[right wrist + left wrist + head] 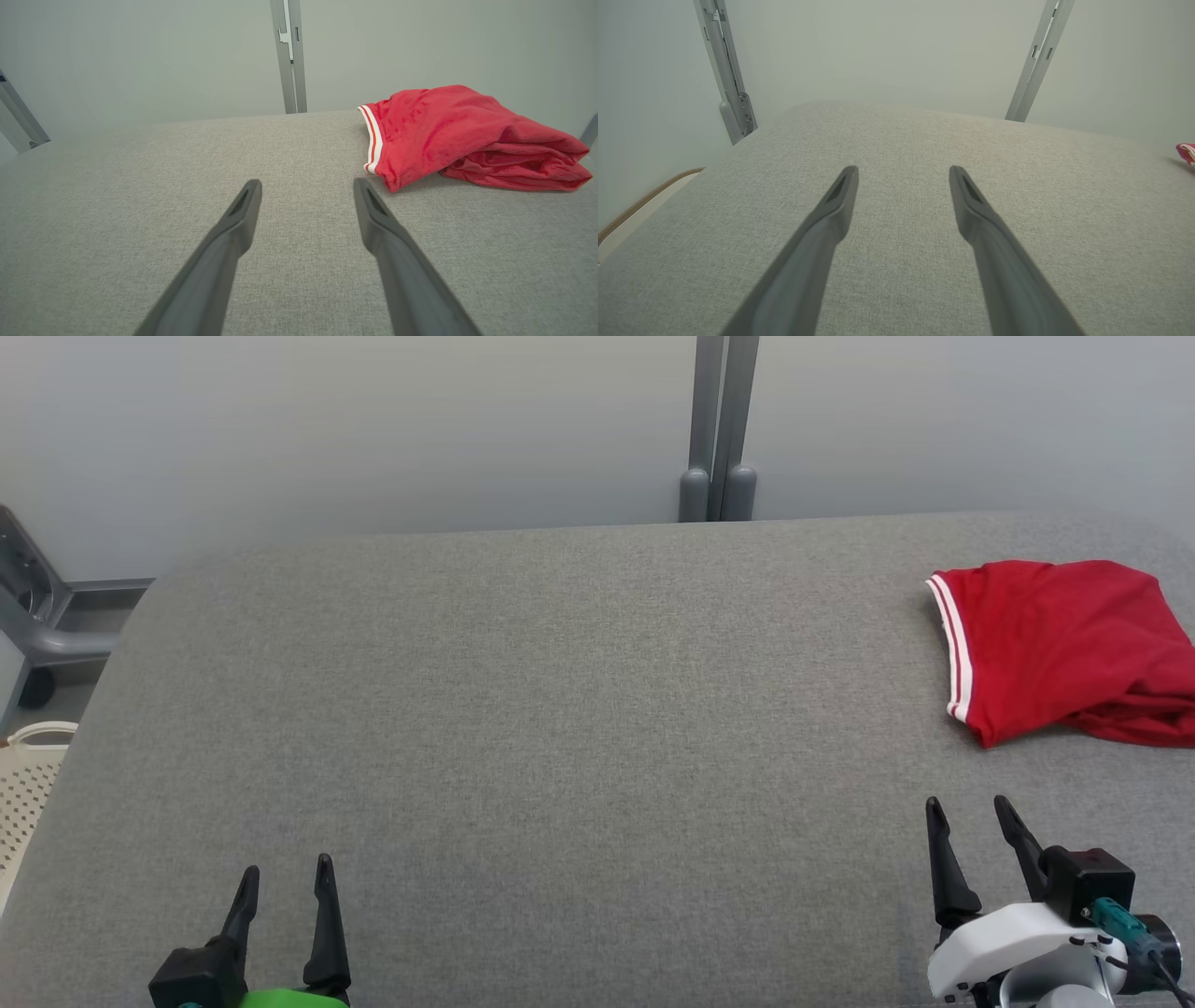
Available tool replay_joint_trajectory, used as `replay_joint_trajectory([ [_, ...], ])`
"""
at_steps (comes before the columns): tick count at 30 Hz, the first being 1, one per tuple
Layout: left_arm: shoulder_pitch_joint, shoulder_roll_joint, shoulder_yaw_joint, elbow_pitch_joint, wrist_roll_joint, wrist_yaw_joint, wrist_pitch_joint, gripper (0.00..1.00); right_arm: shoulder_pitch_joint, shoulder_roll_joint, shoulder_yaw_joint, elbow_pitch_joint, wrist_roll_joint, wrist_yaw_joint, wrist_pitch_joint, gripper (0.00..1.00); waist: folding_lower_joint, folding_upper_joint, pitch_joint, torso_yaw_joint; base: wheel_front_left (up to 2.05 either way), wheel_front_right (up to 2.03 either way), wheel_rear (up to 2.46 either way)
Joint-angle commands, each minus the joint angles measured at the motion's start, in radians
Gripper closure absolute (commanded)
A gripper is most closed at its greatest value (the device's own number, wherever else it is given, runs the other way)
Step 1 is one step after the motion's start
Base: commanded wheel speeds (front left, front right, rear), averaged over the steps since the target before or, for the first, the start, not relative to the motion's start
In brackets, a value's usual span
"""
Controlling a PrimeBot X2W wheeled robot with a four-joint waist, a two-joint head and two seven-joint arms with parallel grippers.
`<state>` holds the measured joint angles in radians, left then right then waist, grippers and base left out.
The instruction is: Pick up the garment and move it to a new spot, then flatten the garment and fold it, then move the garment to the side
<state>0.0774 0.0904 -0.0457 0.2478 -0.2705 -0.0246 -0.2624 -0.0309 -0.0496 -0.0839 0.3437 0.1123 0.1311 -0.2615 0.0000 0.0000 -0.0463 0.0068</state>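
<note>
Red garment [1064, 649] with a white-striped hem lies crumpled at 3 o'clock on the gray fabric-covered table [560, 709], near its right edge. Left jaws sit at 7 o'clock and right jaws at 5 o'clock, both spread wide and empty, the right pair near the garment, not touching.

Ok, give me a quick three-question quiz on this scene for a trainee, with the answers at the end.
1. True or false: the red garment lies spread flat in the middle of the grey padded surface.
2. Which is nearer the garment? A: left pincer; B: right pincer.
3. Fill in: both pincers are ___ and hold nothing.
Key: 1 false, it lies bunched up on the robot's right; 2 B; 3 open.
</note>
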Motion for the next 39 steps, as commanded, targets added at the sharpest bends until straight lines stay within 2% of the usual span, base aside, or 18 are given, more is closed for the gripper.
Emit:
replay_joint_trajectory([
  [1,0.003,0.001,0.006,0.002,0.009,-0.004,-0.003,0.00,-0.008,-0.002,0.000,0.004,0.000,-0.001,-0.004,0.00,0.0000,0.0000,-0.001,-0.001,0.00,0.00,0.00],
  [10,-0.003,-0.007,0.021,0.009,0.016,-0.013,-0.003,0.00,-0.012,-0.002,-0.005,0.011,0.009,-0.001,-0.004,0.00,0.0000,0.0000,-0.002,0.000,0.00,0.00,0.00],
  [11,0.000,-0.007,0.017,0.009,0.011,-0.011,0.000,1.00,-0.005,0.000,-0.003,0.009,0.009,0.000,0.000,1.00,0.0000,0.0000,-0.002,0.000,0.00,0.00,0.00],
  [16,0.007,-0.016,0.013,0.053,0.007,-0.011,0.009,1.00,0.020,0.009,-0.003,0.049,0.013,0.000,0.007,1.00,0.0000,0.0000,-0.002,0.000,0.00,0.00,0.00],
  [39,-0.051,-0.023,0.069,0.033,-0.384,-0.040,0.135,1.00,0.009,0.006,0.003,-0.017,0.449,0.000,0.095,1.00,0.0000,0.0000,0.007,-0.001,0.00,0.00,0.00],
])
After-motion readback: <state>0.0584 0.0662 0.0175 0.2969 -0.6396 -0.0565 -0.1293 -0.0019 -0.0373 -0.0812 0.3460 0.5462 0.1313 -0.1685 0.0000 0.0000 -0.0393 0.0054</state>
